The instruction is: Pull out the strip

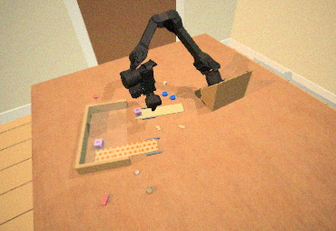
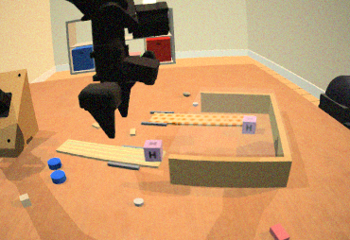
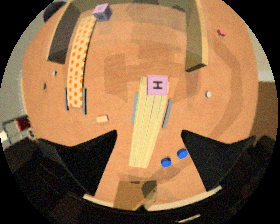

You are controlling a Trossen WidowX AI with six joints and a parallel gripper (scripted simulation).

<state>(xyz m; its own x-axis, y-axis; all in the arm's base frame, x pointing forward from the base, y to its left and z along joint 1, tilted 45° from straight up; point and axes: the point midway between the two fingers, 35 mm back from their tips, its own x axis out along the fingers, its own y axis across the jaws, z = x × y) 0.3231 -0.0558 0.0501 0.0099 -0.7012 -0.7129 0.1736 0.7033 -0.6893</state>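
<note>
A pink cube marked H (image 1: 138, 111) (image 2: 152, 150) (image 3: 158, 85) rests on the far end of a cream striped strip (image 1: 165, 110) (image 2: 95, 149) (image 3: 145, 128), at the open side of the shallow tray (image 1: 82, 136) (image 2: 229, 170) (image 3: 199, 28). A second, purple cube (image 1: 98, 143) (image 2: 249, 124) (image 3: 101, 13), also marked H in the exterior view, rests beside the end of an orange dotted strip (image 1: 129, 149) (image 2: 203, 119) (image 3: 78, 60). My gripper (image 1: 153, 106) (image 2: 113, 123) (image 3: 150, 133) is open and empty. It hangs a little above the cream strip, short of the pink cube.
Two blue discs (image 1: 168, 95) (image 2: 57, 170) (image 3: 174, 157) lie beside the cream strip. Thin grey rails (image 2: 124, 165) flank both strips. A cardboard box (image 1: 227, 91) (image 2: 11, 111) stands by the arm's base. Small loose blocks, one of them red (image 1: 105, 199) (image 2: 279, 231), are scattered about. A shelf stands at the back wall.
</note>
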